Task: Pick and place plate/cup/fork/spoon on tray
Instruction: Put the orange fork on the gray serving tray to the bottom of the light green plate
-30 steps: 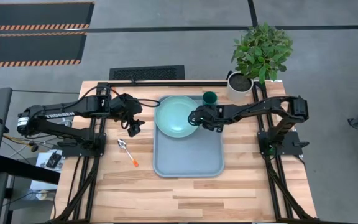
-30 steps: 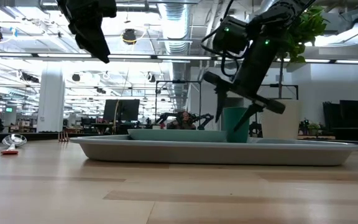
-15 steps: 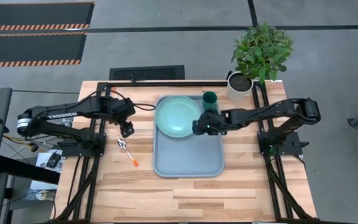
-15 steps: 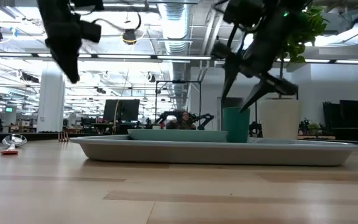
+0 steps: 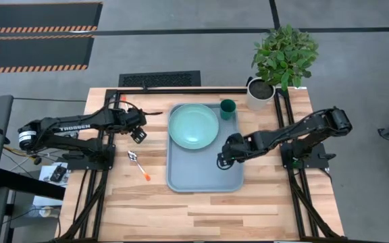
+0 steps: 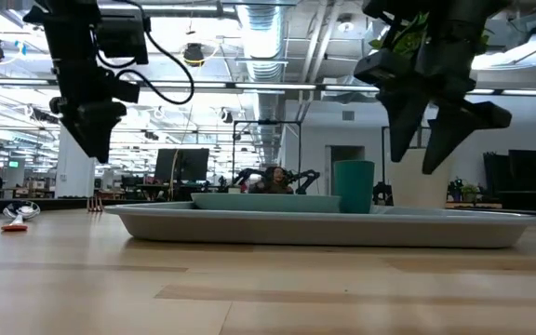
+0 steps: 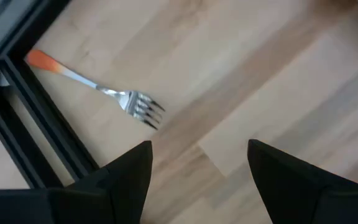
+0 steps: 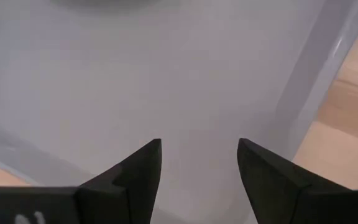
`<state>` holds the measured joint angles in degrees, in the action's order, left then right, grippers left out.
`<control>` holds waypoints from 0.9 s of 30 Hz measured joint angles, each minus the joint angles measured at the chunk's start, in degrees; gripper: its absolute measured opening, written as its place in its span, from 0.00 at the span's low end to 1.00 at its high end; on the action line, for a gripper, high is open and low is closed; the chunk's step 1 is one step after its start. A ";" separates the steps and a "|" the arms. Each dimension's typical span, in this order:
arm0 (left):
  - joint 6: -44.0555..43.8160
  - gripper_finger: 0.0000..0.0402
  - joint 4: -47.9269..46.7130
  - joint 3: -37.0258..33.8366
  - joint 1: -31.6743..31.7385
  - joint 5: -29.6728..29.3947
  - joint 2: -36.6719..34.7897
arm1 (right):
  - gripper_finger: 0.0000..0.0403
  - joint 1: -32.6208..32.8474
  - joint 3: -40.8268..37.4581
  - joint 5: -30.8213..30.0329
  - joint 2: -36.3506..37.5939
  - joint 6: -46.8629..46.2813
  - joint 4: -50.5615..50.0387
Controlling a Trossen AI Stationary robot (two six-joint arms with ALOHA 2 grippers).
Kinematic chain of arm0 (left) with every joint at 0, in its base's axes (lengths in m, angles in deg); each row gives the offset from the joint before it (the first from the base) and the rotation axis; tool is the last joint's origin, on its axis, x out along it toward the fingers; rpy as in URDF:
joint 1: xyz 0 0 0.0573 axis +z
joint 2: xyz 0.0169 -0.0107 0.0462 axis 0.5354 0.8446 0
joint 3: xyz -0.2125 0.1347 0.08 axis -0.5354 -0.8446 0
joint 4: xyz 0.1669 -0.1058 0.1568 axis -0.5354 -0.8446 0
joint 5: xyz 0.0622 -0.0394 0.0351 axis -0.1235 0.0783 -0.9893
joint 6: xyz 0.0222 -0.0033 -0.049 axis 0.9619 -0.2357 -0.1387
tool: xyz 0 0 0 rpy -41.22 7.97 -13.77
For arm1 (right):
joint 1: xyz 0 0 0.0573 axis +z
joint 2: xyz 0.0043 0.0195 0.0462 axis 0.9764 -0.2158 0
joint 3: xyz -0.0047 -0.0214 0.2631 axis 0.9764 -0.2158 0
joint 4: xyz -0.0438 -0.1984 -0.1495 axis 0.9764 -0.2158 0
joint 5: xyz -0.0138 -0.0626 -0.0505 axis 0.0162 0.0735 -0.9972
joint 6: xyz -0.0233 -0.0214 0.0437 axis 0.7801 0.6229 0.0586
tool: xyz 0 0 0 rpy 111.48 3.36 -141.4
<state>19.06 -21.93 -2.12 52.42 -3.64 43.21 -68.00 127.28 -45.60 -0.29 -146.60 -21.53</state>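
High view first: the plate and cup sit on the tray, plate in its upper half, cup at its upper right corner. So the cutlery looks like the job in hand. The left gripper hangs empty, fingers spread, left of the tray; its wrist camera looks down on the fork lying beside the black frame rail. The spoon lies lower left of the tray. The right gripper hovers over the bare tray, open and empty. Next move, I'd say: drop onto the fork's thin handle. Pale wooden table, potted plant upper right, grey floor around.
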 joint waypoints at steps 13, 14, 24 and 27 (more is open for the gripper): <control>-0.38 0.62 3.57 -3.63 1.23 -1.94 4.30 | 0.56 0.20 0.00 0.15 0.00 3.32 -0.59; -0.36 0.62 3.61 -3.63 1.23 -1.86 5.07 | 0.56 0.20 0.00 0.15 0.00 3.32 -0.63; 0.09 0.62 4.06 -3.65 1.23 -1.40 15.25 | 0.55 0.14 0.00 0.42 0.00 4.35 -0.56; 0.32 0.62 4.93 -3.65 1.23 -2.40 17.39 | 0.55 0.14 0.00 0.61 0.00 4.34 -0.50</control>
<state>19.38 -17.00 -5.77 53.65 -6.05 60.60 -67.86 127.28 -44.98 -0.29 -142.26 -22.03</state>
